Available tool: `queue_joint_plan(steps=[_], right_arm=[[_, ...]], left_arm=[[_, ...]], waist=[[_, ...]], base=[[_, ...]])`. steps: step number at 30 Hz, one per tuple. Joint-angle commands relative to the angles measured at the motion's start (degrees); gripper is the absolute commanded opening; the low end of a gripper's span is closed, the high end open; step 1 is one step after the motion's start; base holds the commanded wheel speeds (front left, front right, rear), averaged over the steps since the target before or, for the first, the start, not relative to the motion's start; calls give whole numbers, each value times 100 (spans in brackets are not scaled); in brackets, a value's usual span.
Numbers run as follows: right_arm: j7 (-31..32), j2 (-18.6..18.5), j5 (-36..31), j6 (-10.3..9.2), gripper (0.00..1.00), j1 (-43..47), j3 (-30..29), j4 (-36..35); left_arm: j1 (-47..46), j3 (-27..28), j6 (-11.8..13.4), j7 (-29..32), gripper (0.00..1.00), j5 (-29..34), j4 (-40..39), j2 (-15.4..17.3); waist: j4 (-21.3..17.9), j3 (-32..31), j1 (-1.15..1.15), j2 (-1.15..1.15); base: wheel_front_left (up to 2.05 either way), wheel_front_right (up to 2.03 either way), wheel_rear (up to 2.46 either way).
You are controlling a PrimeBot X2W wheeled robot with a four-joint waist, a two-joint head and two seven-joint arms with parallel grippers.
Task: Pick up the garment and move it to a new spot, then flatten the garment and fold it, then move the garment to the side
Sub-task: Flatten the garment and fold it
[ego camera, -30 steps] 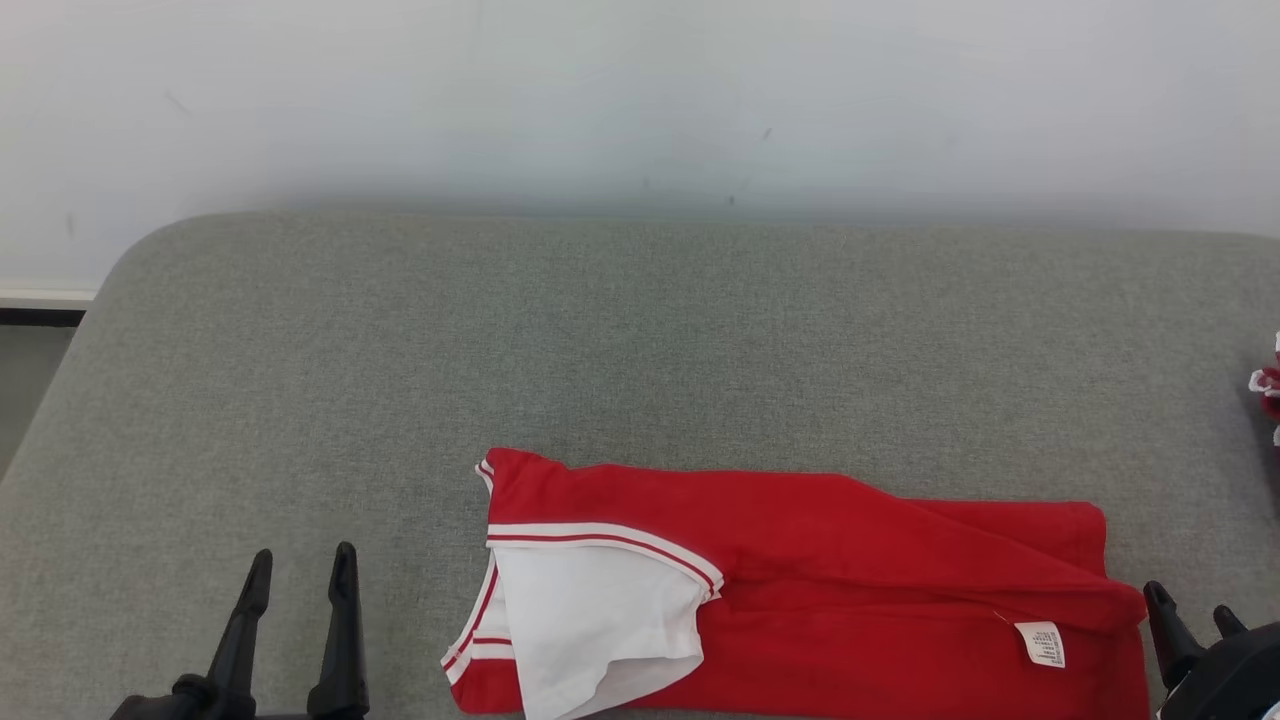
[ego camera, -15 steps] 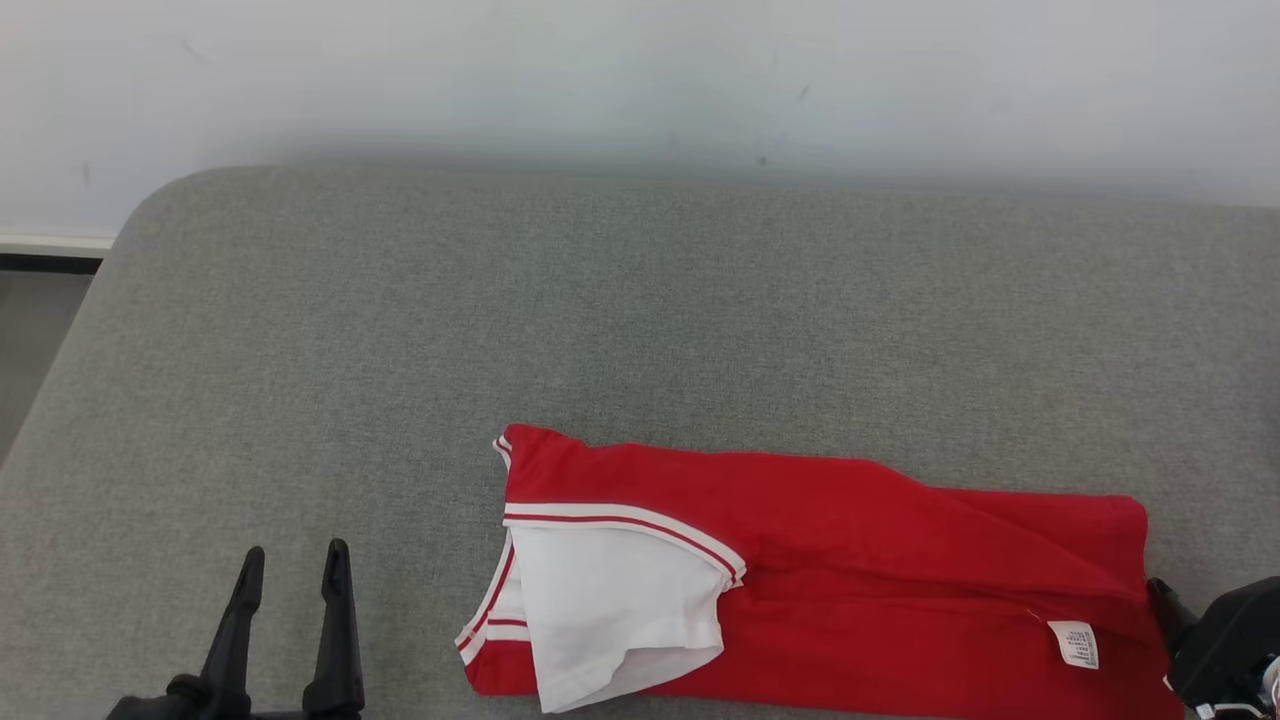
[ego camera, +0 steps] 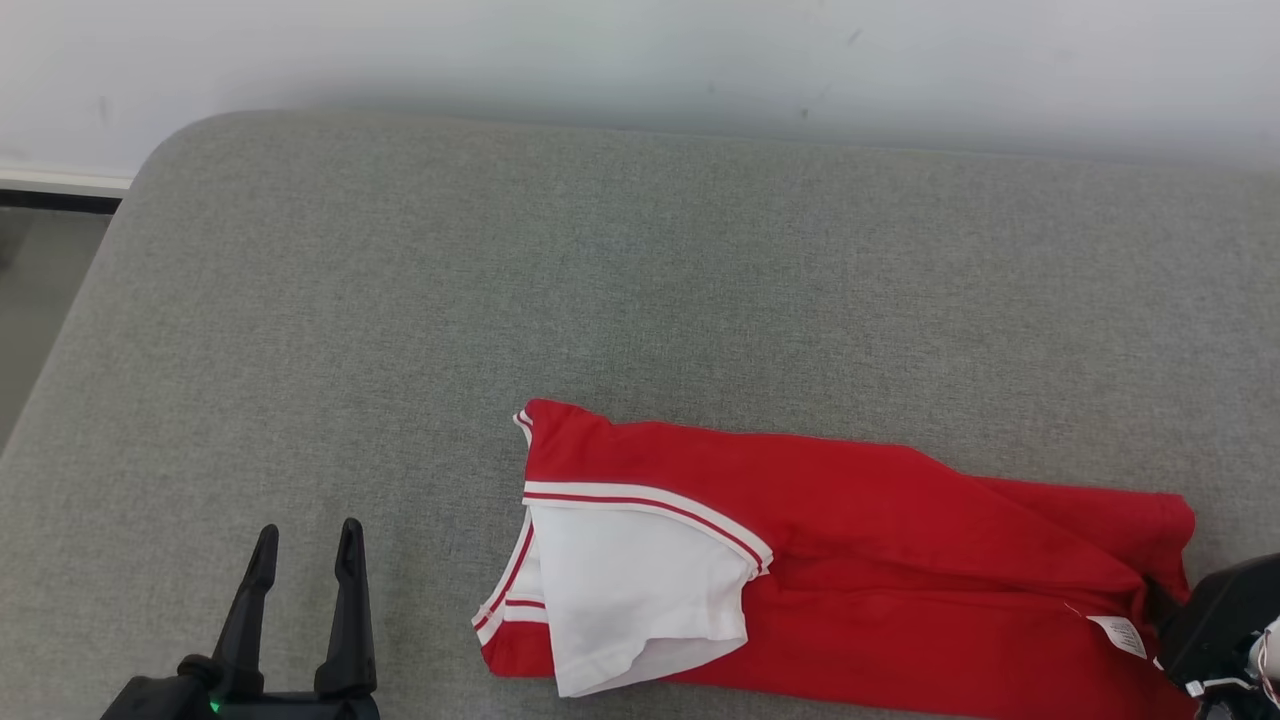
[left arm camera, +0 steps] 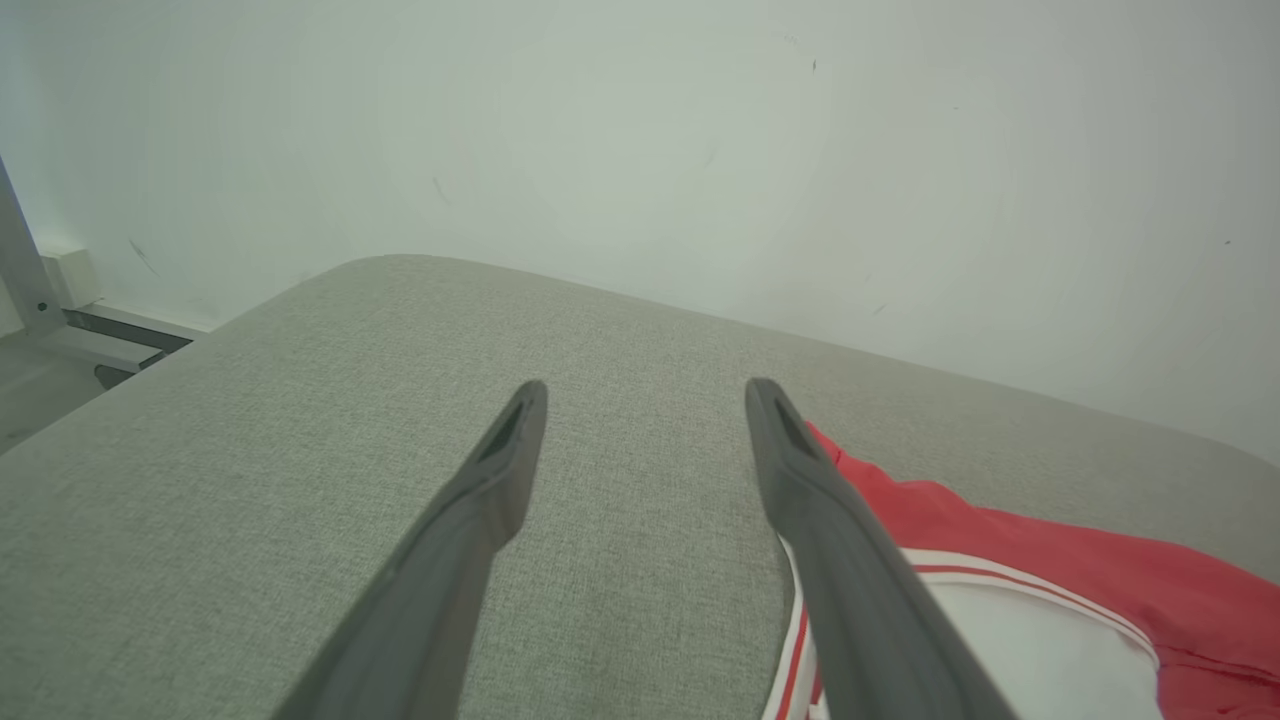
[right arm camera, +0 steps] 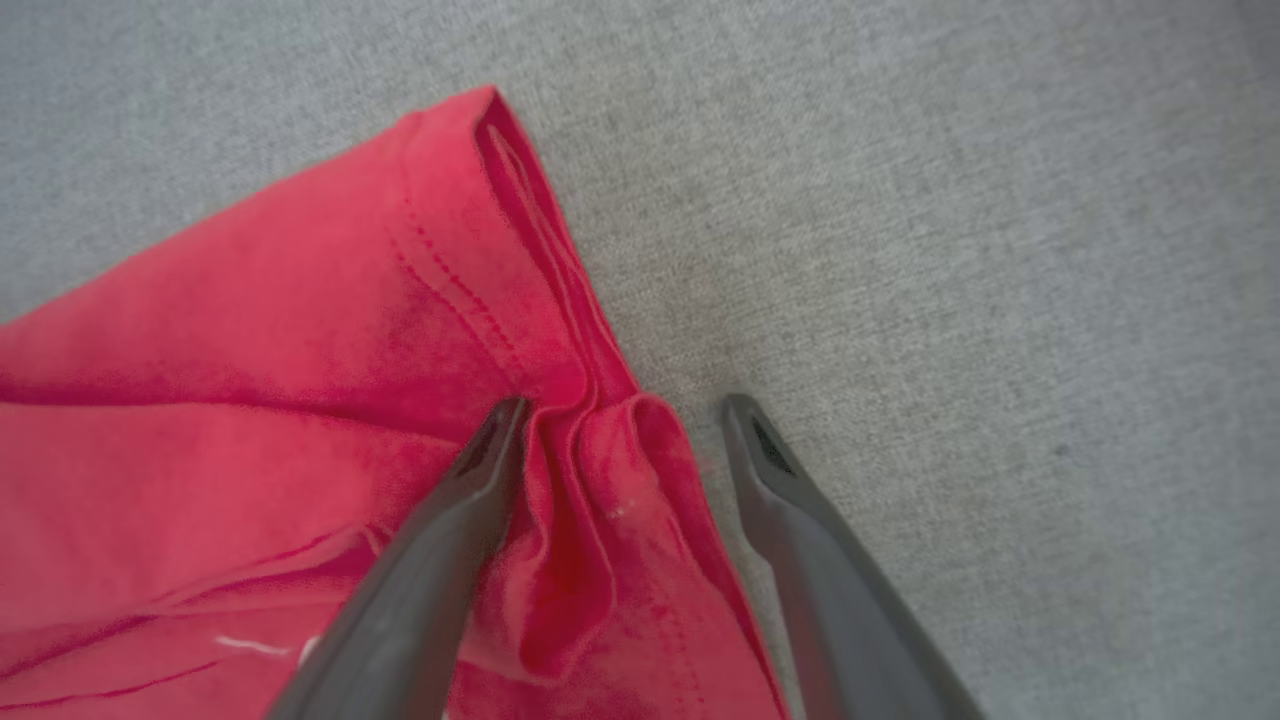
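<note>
Grey woven upholstery (ego camera: 640, 300) forms a broad padded surface with a rounded far-left corner, and it runs up to a plain white wall (ego camera: 640, 50) marked with a few small dark specks. At the far left a dark strip (ego camera: 55, 200) runs along the foot of the wall.

The red knit garment with white-and-red striped trim (ego camera: 850, 520) lies folded into a long band on the near right part of the surface, its length running left to right in the head view. A white sleeve panel (ego camera: 640, 600) lies on top of its left end, and a small white care label (ego camera: 1120, 635) shows near its right end.

The left gripper (ego camera: 308, 530) sits at the lower left, well clear of the cloth to its right, over bare upholstery. Its two dark fingers stand apart with nothing between them; in the left wrist view (left arm camera: 648, 390) the garment's (left arm camera: 1100, 570) left end lies just beyond the right-hand finger.

The right gripper (right arm camera: 625, 405) is at the garment's (right arm camera: 250, 350) right end. Its fingers are spread wide, astride a bunched fold at the stitched hem: one fingertip is on the red cloth, the other over grey upholstery just beside the edge. The fold is not pinched.
</note>
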Motion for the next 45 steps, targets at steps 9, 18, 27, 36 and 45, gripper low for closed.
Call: queue_joint_plan(steps=[9,18,27,36,45], right_arm=[[-106,131,-28,21,0,-45,229,481],[-589,46,-241,9,0,14,-291,73],[-938,-180,-592,9,0,279,-883,-695],[-915,-230,-560,9,0,601,-741,-1351],[-439,-81,-247,9,0,1056,222,-2039]], left_arm=[[-58,-8,6,-16,100,-92,48,-1],[130,69,6,-16,100,-19,44,-47],[298,160,6,-16,100,86,59,-97],[439,382,9,-16,100,350,129,-134],[518,426,14,-16,100,445,233,-278]], waist=[[79,3,0,0],[-79,-270,0,0],[-239,-567,0,0],[-352,-813,0,0],[-396,-966,0,0]], base=[[0,0,0],[0,0,0],[0,0,0],[0,0,0],[0,0,0]])
